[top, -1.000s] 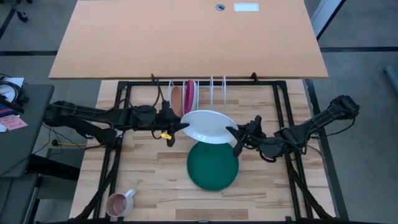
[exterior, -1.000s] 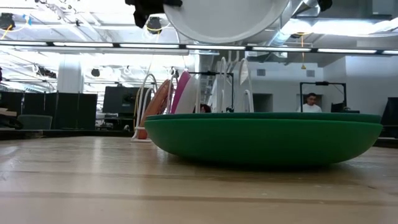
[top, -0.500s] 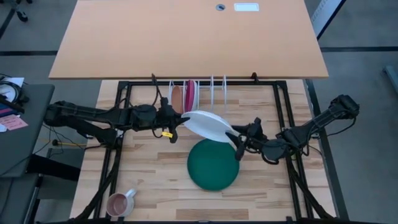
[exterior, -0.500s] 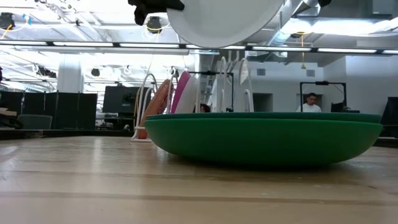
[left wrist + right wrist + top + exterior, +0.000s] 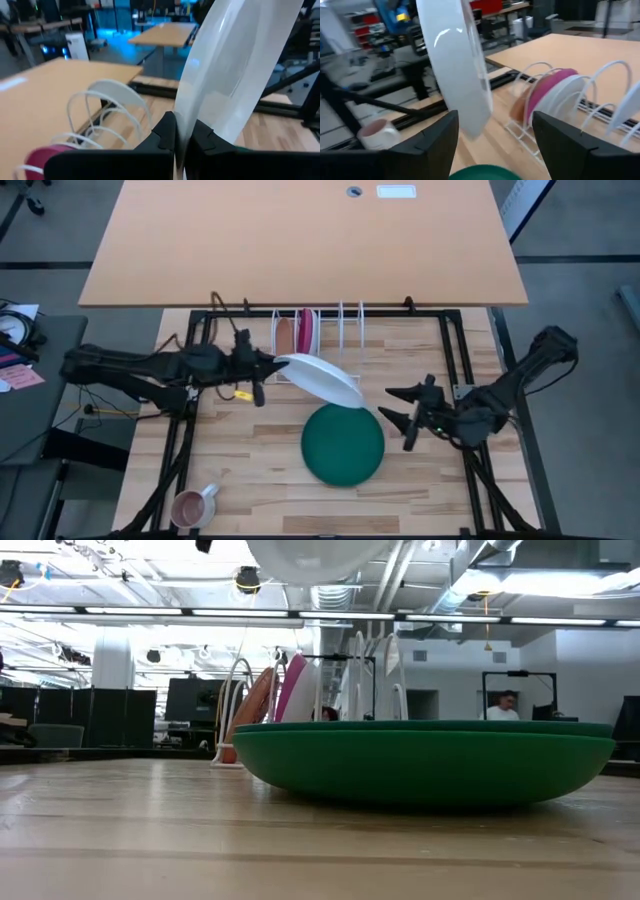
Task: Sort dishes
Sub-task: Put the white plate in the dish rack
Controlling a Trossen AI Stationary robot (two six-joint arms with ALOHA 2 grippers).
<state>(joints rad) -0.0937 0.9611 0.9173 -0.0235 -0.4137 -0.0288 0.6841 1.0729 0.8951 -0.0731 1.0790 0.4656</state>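
The left end effector is pinching the white plate by its 9 o'clock rim, tilted above the green plate on the wooden tabletop. Align the smooth, glossy disc edge-on with a free slot in the thin wire rack at 12 o'clock. The right end effector is standing spread at 3 o'clock.

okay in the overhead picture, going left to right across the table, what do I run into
Pink mug → left gripper, shut on the white plate → green plate → right gripper, open.
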